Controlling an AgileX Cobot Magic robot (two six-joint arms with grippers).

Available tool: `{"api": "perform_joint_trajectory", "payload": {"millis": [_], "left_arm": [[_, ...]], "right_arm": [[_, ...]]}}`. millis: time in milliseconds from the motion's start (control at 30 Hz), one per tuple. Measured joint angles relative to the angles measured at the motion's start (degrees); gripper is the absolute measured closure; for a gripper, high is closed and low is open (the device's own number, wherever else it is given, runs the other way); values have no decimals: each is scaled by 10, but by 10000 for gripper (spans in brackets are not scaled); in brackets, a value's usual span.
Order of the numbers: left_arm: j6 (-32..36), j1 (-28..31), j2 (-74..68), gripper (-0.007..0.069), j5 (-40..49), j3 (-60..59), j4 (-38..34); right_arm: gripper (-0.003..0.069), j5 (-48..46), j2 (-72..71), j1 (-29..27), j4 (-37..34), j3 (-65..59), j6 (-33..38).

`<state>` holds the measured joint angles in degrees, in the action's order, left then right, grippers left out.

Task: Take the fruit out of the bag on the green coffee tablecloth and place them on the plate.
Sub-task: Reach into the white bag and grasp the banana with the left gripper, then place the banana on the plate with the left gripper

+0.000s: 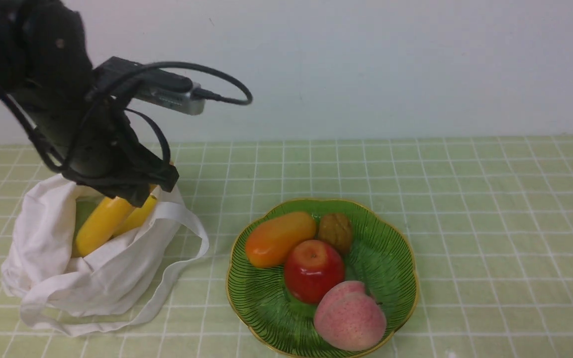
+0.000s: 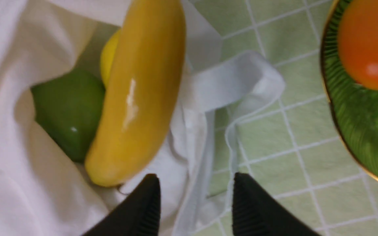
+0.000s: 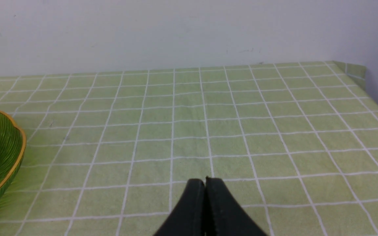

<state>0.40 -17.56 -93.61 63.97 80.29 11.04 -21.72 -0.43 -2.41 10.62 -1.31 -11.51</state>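
The white bag (image 1: pixel 57 268) lies open at the left of the green coffee tablecloth (image 1: pixel 485 199). A yellow banana (image 1: pixel 101 224) sticks out of it. In the left wrist view the banana (image 2: pixel 139 98) lies over a green apple (image 2: pixel 67 111) and a small lemon (image 2: pixel 108 59) inside the bag (image 2: pixel 11 183). My left gripper (image 2: pixel 195 196) is open and empty, just above the bag's mouth beside the banana's end; it also shows in the front view (image 1: pixel 140 191). The green plate (image 1: pixel 386 253) sits right of the bag. My right gripper (image 3: pixel 205 183) is shut and empty over bare cloth.
The plate holds an orange oblong fruit (image 1: pixel 279 237), a brown walnut (image 1: pixel 336 231), a red apple (image 1: pixel 314 271) and a pink peach (image 1: pixel 348 315). A bag strap (image 1: pixel 187 248) loops toward the plate. The plate's rim (image 3: pixel 15 164) shows in the right wrist view.
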Motion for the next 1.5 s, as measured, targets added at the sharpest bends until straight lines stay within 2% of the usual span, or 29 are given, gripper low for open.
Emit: {"api": "perform_joint_trajectory", "payload": {"millis": [33, 67, 100, 233, 467, 700, 833, 900, 933, 1300, 1500], "left_arm": [[-4, -8, -8, 260, -1, 4, 30], [-4, -10, -13, 252, -1, 5, 40], [-13, -16, -20, 198, -4, 7, 65], [-32, -20, -48, 81, -15, 9, 104], [-39, -20, -89, 41, -29, 9, 110], [-39, -20, -120, 59, -33, 9, 115], [-39, -20, -125, 164, -40, 9, 115], [-39, -20, -127, 300, -40, 12, 122], [-39, -20, -127, 312, -38, 15, 124], [-41, -23, -63, 306, 0, 74, 125], [-41, -24, 19, 306, 45, 102, 78]], "right_arm": [[673, 0, 0, 0, 0, 0, 0], [673, 0, 0, 0, 0, 0, 0], [673, 0, 0, 0, 0, 0, 0], [673, 0, 0, 0, 0, 0, 0], [673, 0, 0, 0, 0, 0, 0], [673, 0, 0, 0, 0, 0, 0], [673, 0, 0, 0, 0, 0, 0], [673, 0, 0, 0, 0, 0, 0], [673, 0, 0, 0, 0, 0, 0], [673, -1, 0, 0, 0, 0, 0], [673, -1, 0, 0, 0, 0, 0]]}}
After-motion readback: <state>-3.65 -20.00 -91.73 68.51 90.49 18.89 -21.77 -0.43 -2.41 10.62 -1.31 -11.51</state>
